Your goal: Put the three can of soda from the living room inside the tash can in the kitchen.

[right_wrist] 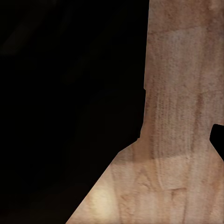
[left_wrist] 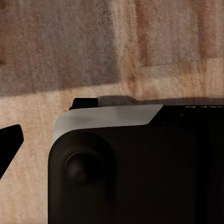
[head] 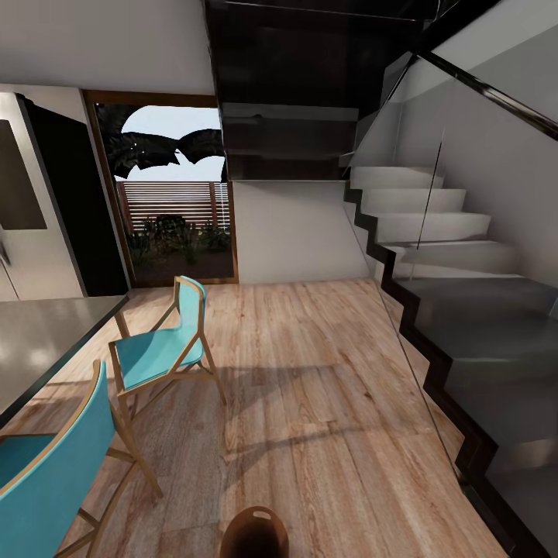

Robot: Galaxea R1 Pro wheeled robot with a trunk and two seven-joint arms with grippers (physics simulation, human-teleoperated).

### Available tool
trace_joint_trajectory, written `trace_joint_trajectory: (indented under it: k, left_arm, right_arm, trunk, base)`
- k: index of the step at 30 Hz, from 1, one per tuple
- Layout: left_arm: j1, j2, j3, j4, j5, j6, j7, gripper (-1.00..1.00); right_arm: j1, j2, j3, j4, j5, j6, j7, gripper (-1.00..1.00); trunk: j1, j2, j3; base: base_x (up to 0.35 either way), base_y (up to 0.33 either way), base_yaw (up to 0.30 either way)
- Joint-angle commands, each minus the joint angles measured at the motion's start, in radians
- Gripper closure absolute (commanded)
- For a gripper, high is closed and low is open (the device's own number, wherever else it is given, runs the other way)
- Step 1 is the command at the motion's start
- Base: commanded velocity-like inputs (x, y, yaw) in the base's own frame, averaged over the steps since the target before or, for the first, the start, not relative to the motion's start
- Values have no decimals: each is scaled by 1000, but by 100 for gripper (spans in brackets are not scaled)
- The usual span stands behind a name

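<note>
The head view looks across a light wood floor (head: 310, 387). At the bottom centre of the frame, cut off by the lower edge, sits the brown trash can (head: 254, 533), its slot handle cut-out showing near the rim. It stands on the floor, well apart from the staircase (head: 434, 232) that climbs along the right side behind a glass panel.

On the left side two blue chairs with wooden frames stand beside a grey tabletop (head: 39, 341): one chair (head: 167, 349) at mid-left, the other chair (head: 46, 465) in the lower left corner. At the upper left is a steel fridge (head: 27, 209), and just to its right a wood-framed glass door (head: 174, 194) opens onto plants and a slatted fence.

Both wrist views look down at the wood floor. The left wrist view has a dark robot body part with a pale grey top edge across its lower half. The right wrist view is mostly covered by a black shape. In neither can I tell how far the hand is open or whether it holds anything.
</note>
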Motion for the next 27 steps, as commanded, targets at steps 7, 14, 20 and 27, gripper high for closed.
trace_joint_trajectory:
  k: [7, 14, 20, 27]
  left_arm:
    - [0, 0, 0, 0, 0, 0, 0, -100]
    - [0, 0, 0, 0, 0, 0, 0, -100]
    - [0, 0, 0, 0, 0, 0, 0, -100]
    - [0, 0, 0, 0, 0, 0, 0, -100]
  right_arm:
    - [0, 0, 0, 0, 0, 0, 0, -100]
    - [0, 0, 0, 0, 0, 0, 0, -100]
    - [0, 0, 0, 0, 0, 0, 0, -100]
    - [0, 0, 0, 0, 0, 0, 0, -100]
  trunk:
    - [0, 0, 0]
    - [0, 0, 0]
    - [0, 0, 0]
    - [0, 0, 0]
  base:
    - [0, 0, 0]
    - [0, 0, 0]
    - [0, 0, 0]
    - [0, 0, 0]
